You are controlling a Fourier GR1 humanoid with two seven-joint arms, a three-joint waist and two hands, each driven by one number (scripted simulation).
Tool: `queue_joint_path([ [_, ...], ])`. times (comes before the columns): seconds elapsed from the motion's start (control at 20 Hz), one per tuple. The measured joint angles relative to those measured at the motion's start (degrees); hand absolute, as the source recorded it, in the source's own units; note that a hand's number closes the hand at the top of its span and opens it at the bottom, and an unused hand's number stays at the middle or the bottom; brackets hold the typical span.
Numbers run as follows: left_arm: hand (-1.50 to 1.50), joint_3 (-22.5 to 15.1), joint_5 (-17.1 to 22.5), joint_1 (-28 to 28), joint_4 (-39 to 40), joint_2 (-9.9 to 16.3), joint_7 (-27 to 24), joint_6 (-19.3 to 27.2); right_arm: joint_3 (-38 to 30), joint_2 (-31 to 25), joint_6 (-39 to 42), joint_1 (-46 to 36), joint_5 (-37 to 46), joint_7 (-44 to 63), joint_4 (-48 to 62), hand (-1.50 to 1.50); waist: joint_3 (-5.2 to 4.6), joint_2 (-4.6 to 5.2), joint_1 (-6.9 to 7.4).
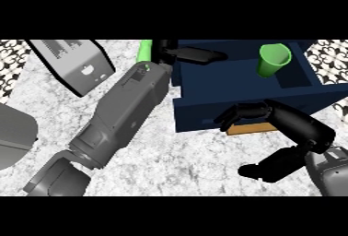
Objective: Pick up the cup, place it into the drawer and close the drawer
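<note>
At the far left of the head view a rounded grey appliance [15, 138] pokes in from the edge, and behind it a grey toaster-like box [73, 64] lies on the speckled tabletop [170, 161]; both stand well apart from the work, so neither should matter to the task. The grey left forearm runs diagonally up the middle, and the left hand [187, 54] lies at the dark blue drawer [238, 92], over its back left corner, its black fingers [204, 56] stretched out almost straight along the rim and pinching nothing. A green bar [144, 50] shows just beside that wrist; what it is cannot be told. The hand reads as having nothing to carry, resting near the box rather than gripping it. Inside the open drawer, toward its right rear corner, the green cup [273, 59] stands tilted with its mouth up, free of both hands, so the placing step looks done and only the closing seems left. At the right, the right hand [285, 120] sits against the drawer's front face just above a tan handle [252, 129], its fingers [241, 112] curled loosely and spread against the panel, holding nothing. That posture suits a push: palm and fingers on the front would drive the drawer shut. The thumb [268, 167] hangs low, clear of the drawer.
</note>
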Motion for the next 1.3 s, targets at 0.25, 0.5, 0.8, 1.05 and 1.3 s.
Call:
queue_joint_path([
  [0.25,-1.50,0.62,1.36,2.42,-0.67,0.09,-2.24,-1.76,4.58,0.85,-5.41,2.83,13.84,-3.60,4.19,-1.50,0.01,-0.41,3.21],
  [0.5,-1.50,1.62,1.73,5.11,-2.79,0.72,-3.38,-3.15,8.87,2.58,-10.20,2.05,23.97,-9.28,16.40,-1.50,0.02,-0.65,5.64],
  [0.8,-1.50,2.04,1.99,10.10,-6.95,3.01,-3.90,-5.90,9.87,5.06,-15.66,-4.89,31.41,-16.68,37.46,1.50,0.07,-0.56,8.63],
  [1.05,-1.50,2.06,2.37,13.80,-10.92,5.58,-2.57,-8.10,5.81,5.47,-20.16,-12.67,32.64,-24.89,52.03,1.50,0.02,-0.56,10.77],
  [1.3,-1.50,1.57,2.53,17.41,-14.13,6.95,-1.96,-10.15,-0.09,4.56,-23.73,-20.33,31.20,-29.99,62.83,1.50,0.22,0.11,12.61],
])
